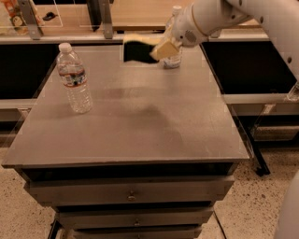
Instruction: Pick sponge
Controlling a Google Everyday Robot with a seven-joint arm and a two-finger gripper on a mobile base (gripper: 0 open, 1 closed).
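Camera view shows the end effector [160,48] closed on the sponge [135,51], holding it above the table [140,126].

We take this for a robotics lab or workshop, not a home. A grey metal worktop [140,126] sits on a cabinet of shallow drawers [93,191] with small knobs, standing on a speckled terrazzo floor [252,205]. Behind it runs a wooden bench [140,14] with metal uprights [106,18]. A white robot arm [219,14] reaches in from the right, its claw [156,49] gripping a sponge [136,50] in the air above the worktop's far edge.
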